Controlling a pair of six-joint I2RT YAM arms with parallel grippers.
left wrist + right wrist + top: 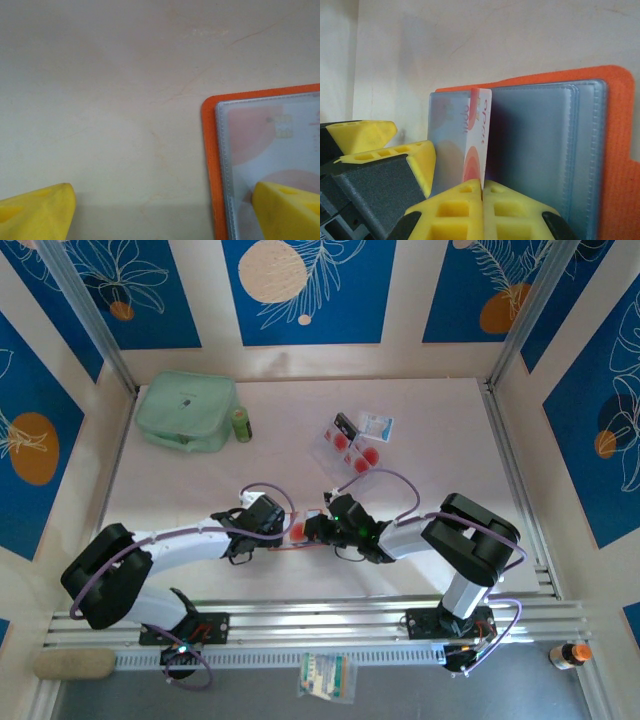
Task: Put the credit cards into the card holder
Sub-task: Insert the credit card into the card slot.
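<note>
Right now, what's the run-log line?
right gripper: shut on credit card | left gripper: open over orange card holder | other cards: lying beyond

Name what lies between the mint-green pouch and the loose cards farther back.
Top view: a small green bottle-like object beside the pouch, then bare table up to the cards.

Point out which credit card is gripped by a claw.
The card standing on edge over the orange card holder, pinched by the right claw; the loose cards lie beyond, untouched.

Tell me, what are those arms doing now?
Right gripper shut on a credit card, poised at the open card holder. Left gripper open, astride its edge. Spare cards farther back.
</note>
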